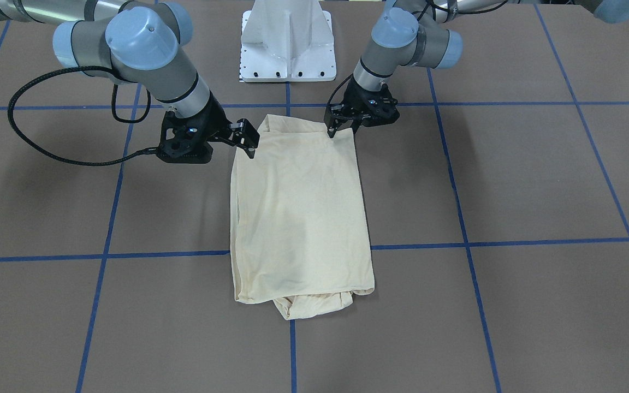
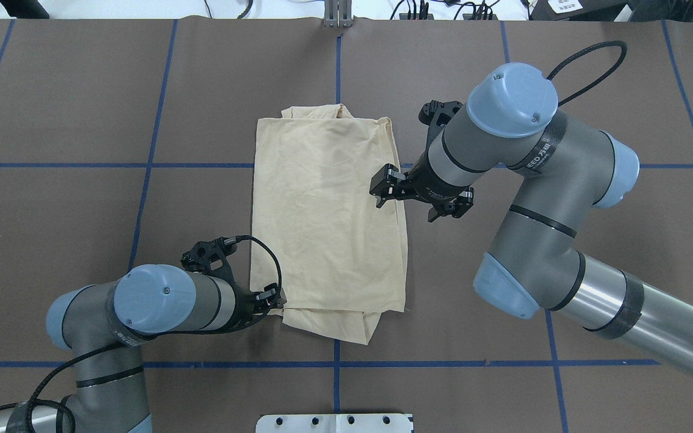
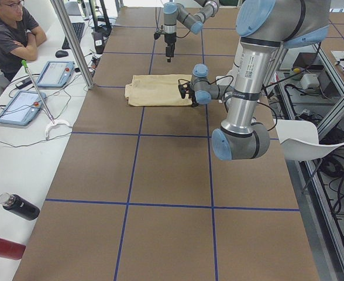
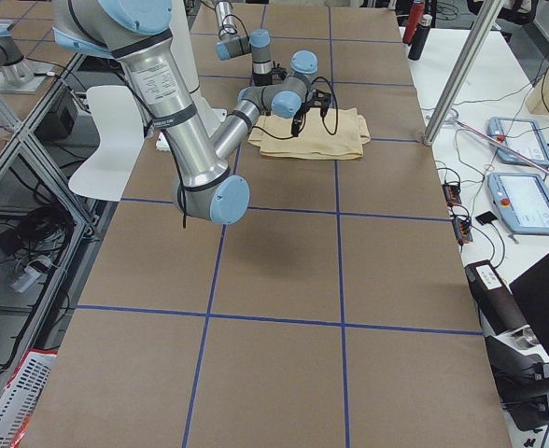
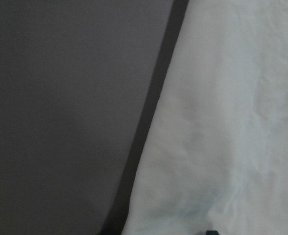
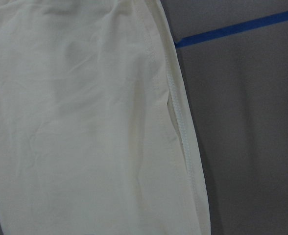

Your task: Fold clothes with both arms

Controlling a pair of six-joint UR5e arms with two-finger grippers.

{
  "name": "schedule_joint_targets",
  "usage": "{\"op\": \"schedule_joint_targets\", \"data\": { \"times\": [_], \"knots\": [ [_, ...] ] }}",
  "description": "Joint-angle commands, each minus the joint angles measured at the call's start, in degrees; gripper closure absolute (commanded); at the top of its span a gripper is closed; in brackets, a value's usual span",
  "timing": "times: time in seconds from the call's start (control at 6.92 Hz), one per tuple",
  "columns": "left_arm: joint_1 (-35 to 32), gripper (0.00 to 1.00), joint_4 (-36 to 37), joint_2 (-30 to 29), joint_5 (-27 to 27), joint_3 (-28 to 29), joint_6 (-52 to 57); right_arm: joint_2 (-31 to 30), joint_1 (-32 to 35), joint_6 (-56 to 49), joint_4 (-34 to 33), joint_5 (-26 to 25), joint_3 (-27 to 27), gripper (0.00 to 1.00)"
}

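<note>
The cream-yellow T-shirt lies folded in a long plain rectangle mid-counter, the left gripper low at its near left corner with jaws released, the right gripper over its right edge, jaws likewise released.

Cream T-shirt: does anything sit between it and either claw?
Nothing visible does. The left claw is down at the cream T-shirt's corner; the right claw hangs open over its opposite edge, only air between.
</note>
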Motion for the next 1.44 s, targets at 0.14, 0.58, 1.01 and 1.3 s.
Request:
{"op": "schedule_joint_targets", "data": {
  "times": [0.14,0.58,1.01,1.3],
  "knots": [
    [0.27,0.58,-0.01,-0.14,0.01,-0.07,0.38,-0.01,0.36,-0.07,0.0,0.09,0.0,0.0],
    [-0.51,0.64,0.08,-0.05,0.01,-0.16,0.38,-0.01,0.63,-0.07,0.09,0.09,0.0,0.0],
    [-1.39,0.64,1.4,-0.05,-0.08,-1.04,0.56,-0.01,0.63,-0.16,0.0,0.18,-0.09,0.0],
    [-1.48,0.62,1.4,-0.05,-0.08,-1.04,0.56,-0.18,0.54,-0.42,0.0,0.09,-0.17,0.0]
  ]
}}
